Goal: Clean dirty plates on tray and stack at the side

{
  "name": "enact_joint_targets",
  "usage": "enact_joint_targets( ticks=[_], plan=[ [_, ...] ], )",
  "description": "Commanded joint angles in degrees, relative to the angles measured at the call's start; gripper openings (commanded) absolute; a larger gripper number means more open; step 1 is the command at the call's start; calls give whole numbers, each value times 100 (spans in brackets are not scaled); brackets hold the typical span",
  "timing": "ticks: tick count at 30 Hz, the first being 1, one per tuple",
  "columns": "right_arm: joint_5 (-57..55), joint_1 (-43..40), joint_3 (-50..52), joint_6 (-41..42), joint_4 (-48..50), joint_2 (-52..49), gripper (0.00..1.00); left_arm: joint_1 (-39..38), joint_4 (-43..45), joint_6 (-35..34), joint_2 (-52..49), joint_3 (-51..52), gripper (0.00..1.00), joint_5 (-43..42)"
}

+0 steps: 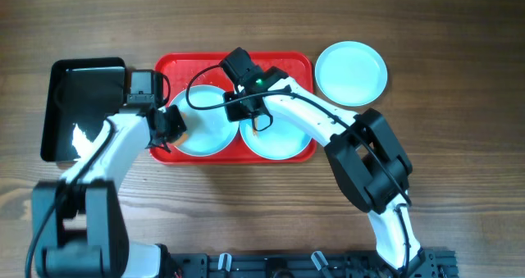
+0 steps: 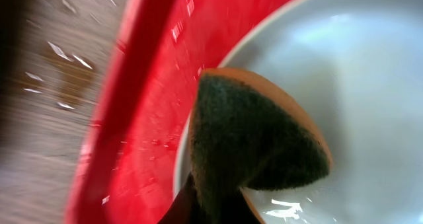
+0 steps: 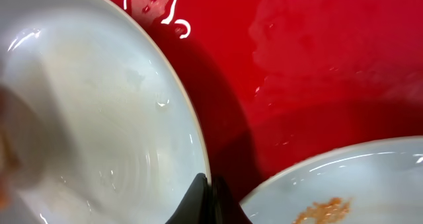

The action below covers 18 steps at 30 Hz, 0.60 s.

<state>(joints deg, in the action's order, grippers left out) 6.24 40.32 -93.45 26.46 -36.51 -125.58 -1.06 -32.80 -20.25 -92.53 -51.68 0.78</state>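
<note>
The red tray [image 1: 287,61] holds two plates side by side. My left gripper [image 1: 174,124] is shut on a green sponge with an orange edge [image 2: 254,135], which rests on the left rim of the left plate [image 1: 205,134]. My right gripper [image 1: 243,114] is shut on that plate's right rim [image 3: 210,191]; the plate fills the left of the right wrist view [image 3: 99,118]. The right plate [image 1: 275,139] carries an orange smear [image 3: 327,211]. A third plate [image 1: 351,73] lies on the table right of the tray and looks clean.
A glossy black tray [image 1: 82,106] stands on the wooden table just left of the red tray, under my left arm. The red tray's raised rim [image 2: 125,112] runs close beside the sponge.
</note>
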Motion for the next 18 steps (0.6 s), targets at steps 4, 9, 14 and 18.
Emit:
enact_joint_targets(
  ticks=[4, 9, 14, 18],
  plan=[
    [-811, -33, -11, -382, 13, 516, 4, 20, -13, 46, 1805, -9, 4, 485],
    [-1613, -33, -205, -599, 227, 988, 4, 20, -330, 28, 2245, -7, 4, 354],
    [-2490, -13, -236, -2144, 730, 1606, 4, 20, -533, 26, 2059, -7, 4, 249],
    [-3716, 96, -236, -3421, 1001, 1952, 4, 20, -522, -26, 1864, -7, 4, 243]
  ],
)
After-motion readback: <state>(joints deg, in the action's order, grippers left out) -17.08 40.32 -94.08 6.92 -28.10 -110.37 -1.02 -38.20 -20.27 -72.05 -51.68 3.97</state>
